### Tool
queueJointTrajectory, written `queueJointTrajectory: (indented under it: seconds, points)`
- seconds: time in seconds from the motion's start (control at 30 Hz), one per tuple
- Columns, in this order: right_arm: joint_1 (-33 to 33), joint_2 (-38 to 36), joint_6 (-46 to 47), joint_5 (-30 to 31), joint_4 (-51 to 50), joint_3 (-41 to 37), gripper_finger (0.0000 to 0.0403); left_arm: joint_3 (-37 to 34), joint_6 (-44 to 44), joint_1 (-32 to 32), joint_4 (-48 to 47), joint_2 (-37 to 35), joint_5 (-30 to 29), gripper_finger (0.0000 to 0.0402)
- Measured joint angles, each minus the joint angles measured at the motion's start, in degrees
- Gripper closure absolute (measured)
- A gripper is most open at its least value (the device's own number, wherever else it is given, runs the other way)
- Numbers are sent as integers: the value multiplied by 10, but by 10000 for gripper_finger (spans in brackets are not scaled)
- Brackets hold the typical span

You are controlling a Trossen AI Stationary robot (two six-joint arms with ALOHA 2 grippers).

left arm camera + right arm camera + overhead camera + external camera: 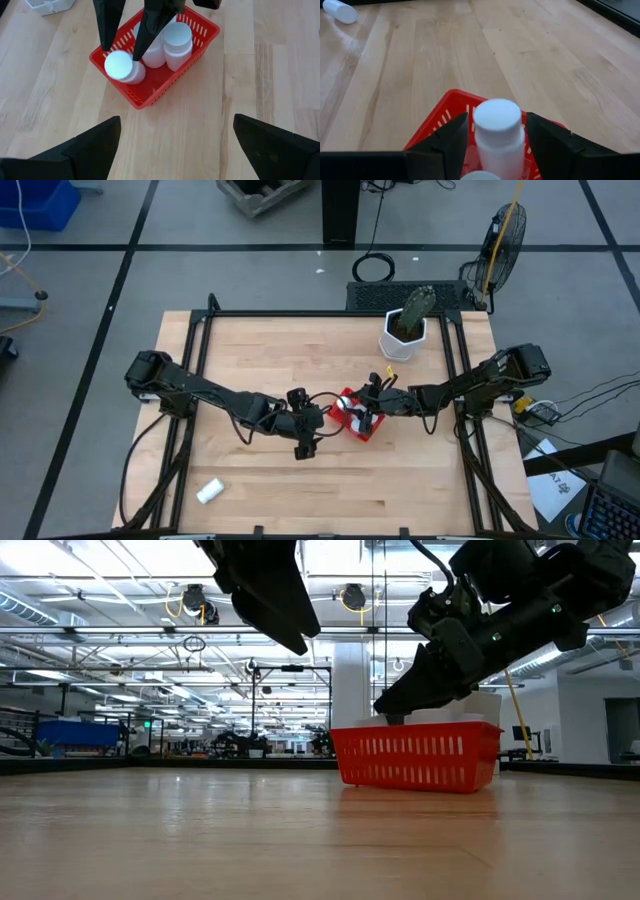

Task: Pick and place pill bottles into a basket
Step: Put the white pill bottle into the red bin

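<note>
The red basket (pixel 150 102) stands on the table near its middle and holds four white pill bottles. One pill bottle (pixel 121 67) is at the basket's left corner, and the fingers of my right gripper (pixel 496 120) stand close on either side of it, open, with a thin gap each side. Three more bottles (pixel 179 42) stand upright beside it. Another pill bottle (pixel 209 491) lies on its side near the table's front left. My left gripper (pixel 176 119) hovers wide open just left of the basket, above the bare wood, with nothing between its fingers.
A white pot with a green plant (pixel 405 330) stands at the back right of the table. A black frame (pixel 300 313) runs along the table's edges. Bare wood stretches in front of the basket and toward the lying bottle.
</note>
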Motion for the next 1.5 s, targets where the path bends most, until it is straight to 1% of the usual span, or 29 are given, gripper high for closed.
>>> queueJointTrajectory:
  seconds: [0.27,0.53,0.6,0.7,0.83,0.9,1.03,1.1,1.23,1.37,1.5]
  points:
    - [0,0,-6,0,2,0,214,0,0,0,0,0,0,9]
    - [11,0,-38,-2,44,0,215,0,-15,0,-14,0,4,9]
    - [21,0,-48,-2,49,0,214,0,-33,0,-27,0,19,9]
    - [34,0,-52,-2,51,0,214,0,-40,-5,-35,0,71,9]
    - [61,-2,-52,-2,52,0,217,0,-103,-25,-70,1,109,9]
    - [82,-11,-59,-11,54,0,217,0,-132,-39,-87,4,110,9]
    - [133,-30,-87,-17,60,0,216,-1,-198,-73,-123,4,79,9]
    - [157,-39,-98,-16,60,0,216,-1,-247,-91,-136,4,71,9]
    - [200,-46,-94,-16,54,0,218,-1,-322,-117,-134,7,49,9]
    - [242,-53,-86,-14,39,0,223,-1,-412,-137,-161,9,95,9]
    - [276,-55,-84,8,34,0,226,-1,-518,-172,-237,9,124,9]
